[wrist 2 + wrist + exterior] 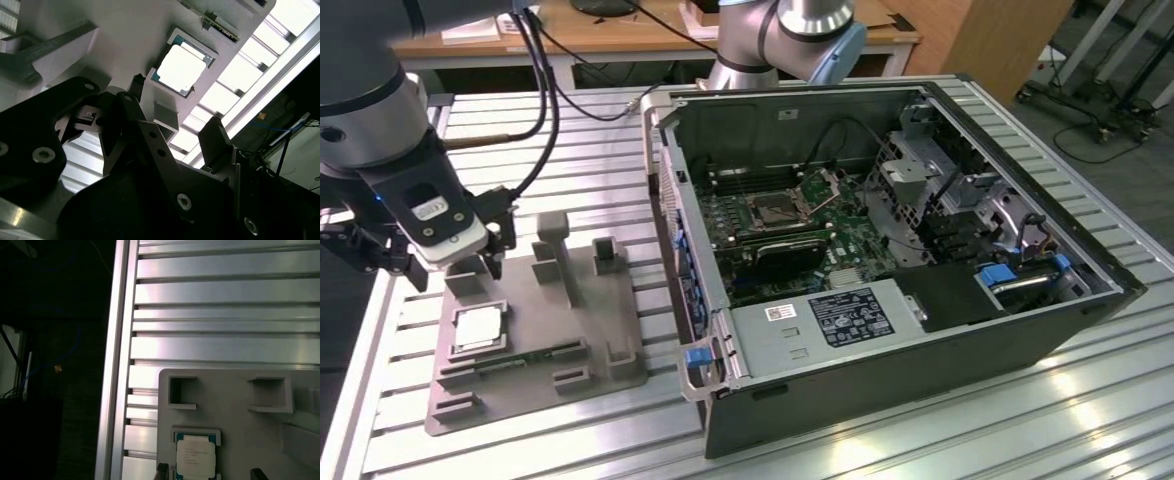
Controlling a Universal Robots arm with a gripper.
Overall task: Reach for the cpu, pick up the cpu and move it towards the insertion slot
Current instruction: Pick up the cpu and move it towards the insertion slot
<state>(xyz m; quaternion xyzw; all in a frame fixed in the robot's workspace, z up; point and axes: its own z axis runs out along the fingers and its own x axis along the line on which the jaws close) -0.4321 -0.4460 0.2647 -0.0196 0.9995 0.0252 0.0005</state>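
So, one arm here, and its gripper (454, 268) is hanging over the far end of the grey tray (607, 320), on the exterior view's left. The jaws are spread wide with nothing between them. You can count two dark fingers (216, 131) in the second wrist view, well apart. In the first wrist view both fingertips (162, 470) poke into the shot with the cpu (196, 455) sitting between them, lower down and not touched.

There's just one cpu (480, 327). It lies flat in its square recess in the tray, shiny side up with a pale rim around it. One green memory stick (527, 357) lies in the same tray, just beside the cpu on the near side. The first wrist view also shows two small square pockets (177, 390) moulded into the tray, both bare.

The tray sits on a ribbed aluminium table (921, 440), next to one open computer case (881, 390) on the exterior view's right. Inside on the board is the insertion slot (778, 208): one square silver frame with a dark middle and its bracket flipped up. It's well apart from the gripper, with the case wall between them.
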